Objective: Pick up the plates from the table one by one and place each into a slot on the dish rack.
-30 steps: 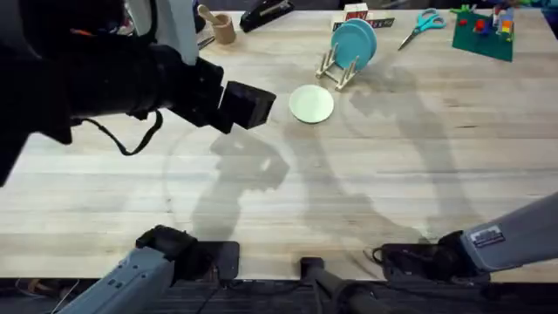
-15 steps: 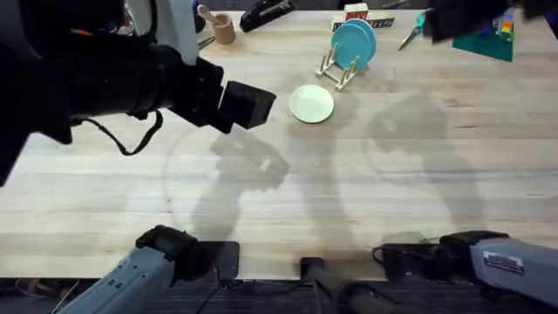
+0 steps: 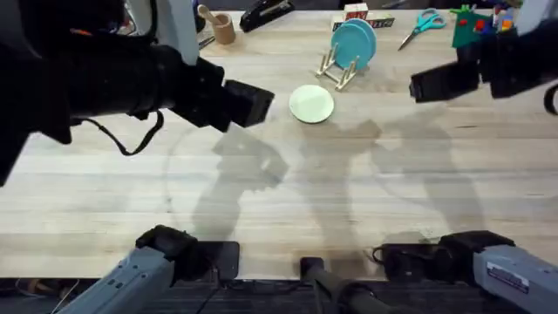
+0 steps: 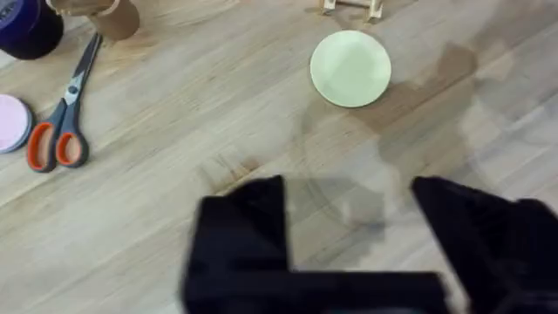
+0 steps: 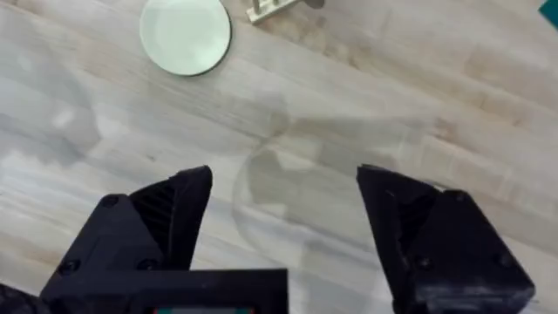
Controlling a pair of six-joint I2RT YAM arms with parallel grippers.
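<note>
Right pincer gapes, hovering above the table.

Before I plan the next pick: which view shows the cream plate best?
The left wrist view: the cream plate lies whole, flat on the table, beyond the open left gripper. The right wrist view shows it cut off by the top edge. Overhead it sits smaller, just before the dish rack.

Along the far edge, teal-handled scissors, a green board carrying coloured blocks, a small wooden cup and a black stapler are seen, while orange-handled scissors are laid beside a pink dish.
</note>
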